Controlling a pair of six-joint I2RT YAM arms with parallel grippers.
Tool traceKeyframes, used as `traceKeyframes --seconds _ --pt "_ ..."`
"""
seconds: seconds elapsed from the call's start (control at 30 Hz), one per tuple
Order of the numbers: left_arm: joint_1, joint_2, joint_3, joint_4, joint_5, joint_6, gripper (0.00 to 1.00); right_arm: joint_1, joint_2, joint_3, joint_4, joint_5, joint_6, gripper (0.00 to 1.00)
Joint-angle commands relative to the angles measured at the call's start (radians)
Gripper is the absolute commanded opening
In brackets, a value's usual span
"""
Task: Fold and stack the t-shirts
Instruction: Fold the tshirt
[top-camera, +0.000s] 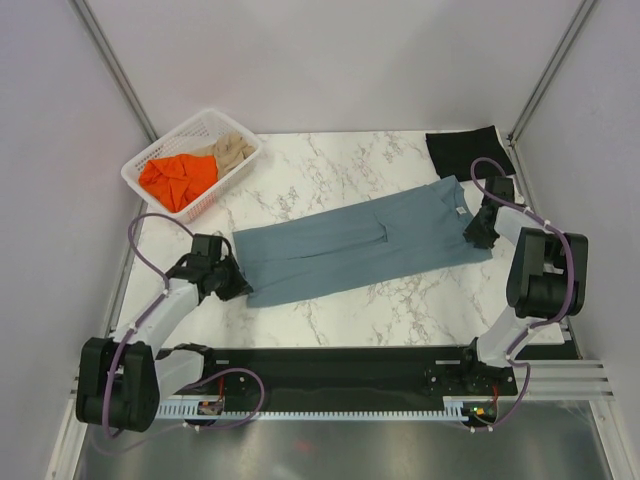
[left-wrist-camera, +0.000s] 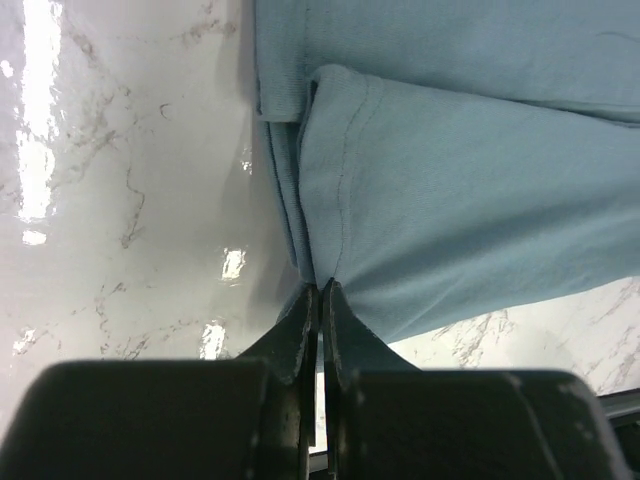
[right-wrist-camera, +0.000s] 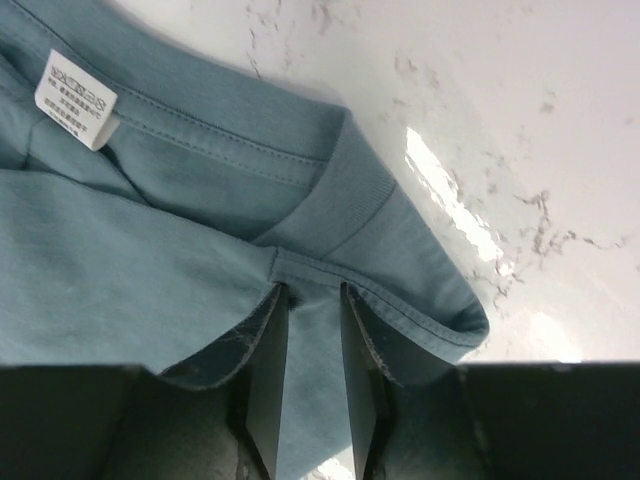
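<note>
- The slate blue-grey cloth t-shirt (top-camera: 355, 245) lies on the white marble-patterned table (top-camera: 330, 320) as a long, narrow strip. It runs from its hem at 8 o'clock to its collar at 2 o'clock.
- The left gripper (left-wrist-camera: 320, 290) is clamped tight on the hem corner, with layered cloth edges at its tips.
- The right gripper (right-wrist-camera: 312, 300) sits at the collar, near the small white neck label (right-wrist-camera: 75, 100). Its jaws stand apart with cloth filling the gap, and I cannot tell whether they pinch it or merely straddle it.
- The step in hand looks like laying the folded strip down straight. To do it well, set the cloth down flat on the table before letting go, keeping light tension so the side edges line up.
- The black cloth t-shirt (top-camera: 468, 150) lies at 1 o'clock. The orange t-shirt (top-camera: 178, 178) and the beige t-shirt (top-camera: 232, 150) wait in the white plastic lattice basket (top-camera: 232, 128) at 10 o'clock.
</note>
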Motion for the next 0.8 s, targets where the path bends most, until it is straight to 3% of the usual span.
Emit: traceKeyframes --seconds 0.0,0.07,0.1,0.13,0.17,0.37,0.47,0.6,0.77 --pt "0.005 -0.067 0.071 -0.014 -0.027 -0.004 0.02 -0.005 -0.06 0.004 -0.081 0.008 0.011 0.36" --pt "0.004 -0.105 0.123 -0.014 -0.027 -0.004 0.02 -0.004 -0.101 0.035 -0.105 -0.029 0.049 0.38" --pt "0.004 -0.116 0.14 -0.282 -0.039 -0.374 0.34 0.0 -0.114 0.047 -0.116 -0.046 0.065 0.4" --pt "0.004 -0.125 0.164 -0.29 -0.291 -0.377 0.35 0.007 -0.127 0.057 -0.128 -0.055 0.085 0.41" --pt "0.004 -0.13 0.174 -0.298 -0.296 -0.377 0.36 0.009 -0.127 0.081 -0.139 -0.069 0.126 0.42" --pt "0.004 -0.111 0.224 -0.309 -0.293 -0.383 0.4 0.067 -0.082 0.184 -0.2 -0.059 0.289 0.54" --pt "0.005 -0.053 0.275 -0.304 -0.292 -0.343 0.51 0.118 -0.031 0.242 -0.205 0.004 0.385 0.62" --pt "0.004 0.065 0.401 -0.261 -0.24 -0.214 0.58 0.158 0.087 0.325 -0.211 0.027 0.476 0.64" --pt "0.004 0.128 0.571 -0.217 -0.142 -0.062 0.58 0.181 0.201 0.391 -0.236 0.089 0.55 0.64"
